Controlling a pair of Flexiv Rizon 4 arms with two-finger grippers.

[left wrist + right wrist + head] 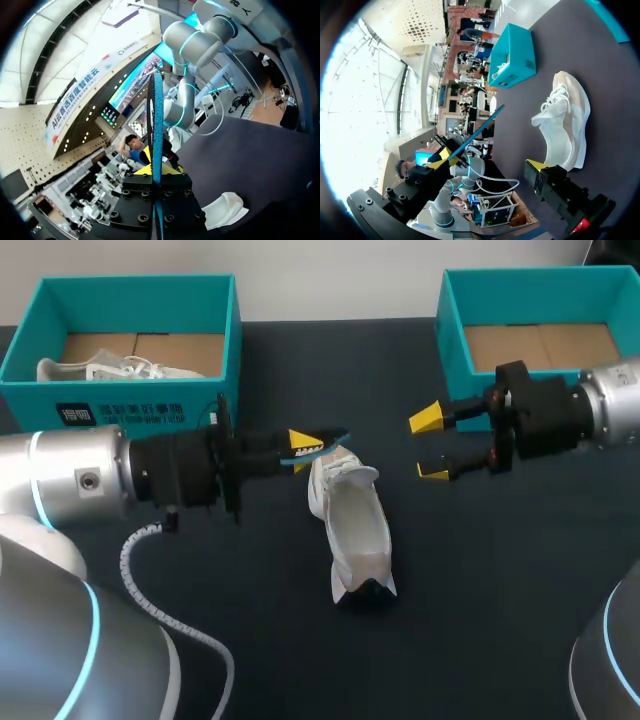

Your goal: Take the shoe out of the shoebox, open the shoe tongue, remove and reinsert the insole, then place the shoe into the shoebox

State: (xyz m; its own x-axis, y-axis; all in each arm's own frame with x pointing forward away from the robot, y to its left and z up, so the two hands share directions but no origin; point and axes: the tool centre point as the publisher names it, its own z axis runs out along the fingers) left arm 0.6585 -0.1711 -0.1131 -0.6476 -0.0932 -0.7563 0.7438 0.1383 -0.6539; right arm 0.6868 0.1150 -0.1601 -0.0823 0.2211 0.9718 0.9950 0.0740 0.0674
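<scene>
**Insole out of shoe: handling notes**

Left gripper (303, 448) was pinched shut on the thin blue insole (158, 115), held over the far end of the white shoe (358, 530). The shoe lay on the table (500, 590), between and in front of the left shoebox (130, 390) and the right shoebox (455, 335). Right gripper (431, 445) hung beside the shoe, fingers spread and empty. We judged the insole light and floppy and the shoe soft-sided, best gripped at the rim of its opening. The insole showed mostly edge-on, and the tongue's position was unclear.
</scene>
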